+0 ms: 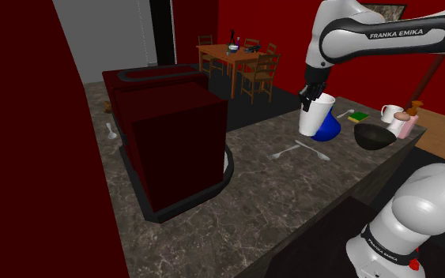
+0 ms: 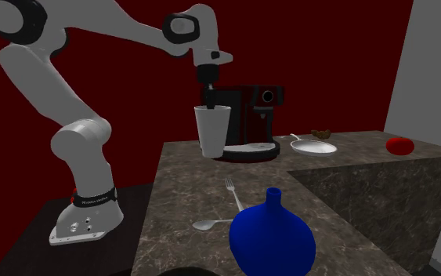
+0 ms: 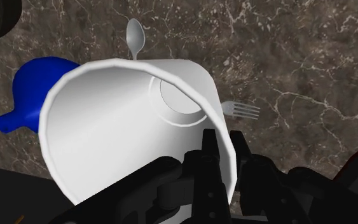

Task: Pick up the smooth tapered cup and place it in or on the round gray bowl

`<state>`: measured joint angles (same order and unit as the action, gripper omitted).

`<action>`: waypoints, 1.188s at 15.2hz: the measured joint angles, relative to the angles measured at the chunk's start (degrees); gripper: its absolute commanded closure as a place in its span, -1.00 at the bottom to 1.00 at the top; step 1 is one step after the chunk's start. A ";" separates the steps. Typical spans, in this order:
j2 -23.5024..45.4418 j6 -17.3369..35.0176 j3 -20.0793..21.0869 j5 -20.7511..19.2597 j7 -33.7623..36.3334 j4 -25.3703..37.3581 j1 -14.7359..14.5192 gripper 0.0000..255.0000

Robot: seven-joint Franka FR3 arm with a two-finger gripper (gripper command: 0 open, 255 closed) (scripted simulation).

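The gripper is clamping the rim of the white cup over a dark marbled counter amid red walls. The arm is showing "FRANKA EMIKA".

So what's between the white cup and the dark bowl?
A blue vase stands between the white cup and the dark bowl, in the shoulder view.

Franka arm reaching out, hand turned down, grip closed.
The white arm with dark joints rises from its base, folds at the elbow and stretches forward; the all-black two-finger gripper points downward, its black fingers pinching the wall of a white tapered cup, one inside the rim, one outside.
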<state>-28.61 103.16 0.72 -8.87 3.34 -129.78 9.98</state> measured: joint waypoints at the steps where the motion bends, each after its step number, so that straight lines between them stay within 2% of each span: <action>1: -0.82 -0.26 -1.07 -0.45 -1.39 -0.37 0.52 1.00; 10: -4.00 -0.98 -10.49 -4.84 -13.54 -0.68 5.05 1.00; 18: -1.65 -0.40 -19.75 -8.06 -25.08 3.61 8.52 1.00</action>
<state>-30.26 102.76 -19.03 -16.93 -21.74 -126.17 18.50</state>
